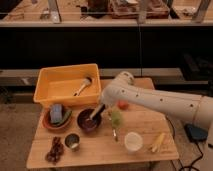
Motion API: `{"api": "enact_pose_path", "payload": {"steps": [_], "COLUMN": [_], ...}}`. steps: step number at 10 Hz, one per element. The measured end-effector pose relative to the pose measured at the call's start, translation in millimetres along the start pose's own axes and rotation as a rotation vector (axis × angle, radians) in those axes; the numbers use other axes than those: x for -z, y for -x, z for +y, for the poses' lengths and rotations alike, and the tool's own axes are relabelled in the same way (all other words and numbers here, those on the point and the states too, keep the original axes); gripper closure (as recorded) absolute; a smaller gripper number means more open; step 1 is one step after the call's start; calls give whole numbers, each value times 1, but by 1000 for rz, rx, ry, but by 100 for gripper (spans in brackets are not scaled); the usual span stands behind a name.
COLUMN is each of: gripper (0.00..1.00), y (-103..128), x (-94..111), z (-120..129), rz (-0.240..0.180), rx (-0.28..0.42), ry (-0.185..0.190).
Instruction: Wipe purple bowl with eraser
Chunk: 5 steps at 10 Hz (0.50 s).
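purple bowl (89,121) under gripper (96,113), finger state unclear; orange-brown bowl (56,121) left, white cup (133,141) right.

High front view, looking down at table (100,150).

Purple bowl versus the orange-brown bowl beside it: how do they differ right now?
The purple bowl is dark with a glossy inside; the orange-brown bowl is lighter and warm-toned. The tool reaches into the purple bowl with its fingers; the orange-brown bowl holds a blue sponge and nothing touches it. Both are round, similar in size, and sit side by side on the wooden table.
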Motion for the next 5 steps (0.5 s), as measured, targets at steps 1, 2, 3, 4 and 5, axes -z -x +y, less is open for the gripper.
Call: {"api": "enact_pose_path", "payload": {"steps": [1, 2, 3, 4, 5], "gripper": [100, 100, 100, 100, 100], "y": [2, 5, 8, 10, 14], "x": [-4, -9, -17, -19, -21], "z": [-8, -15, -20, -24, -30], "rz": [-2, -7, -13, -13, -20], "rx": [4, 6, 7, 11, 16], "ry": [-8, -14, -20, -26, -36]}}
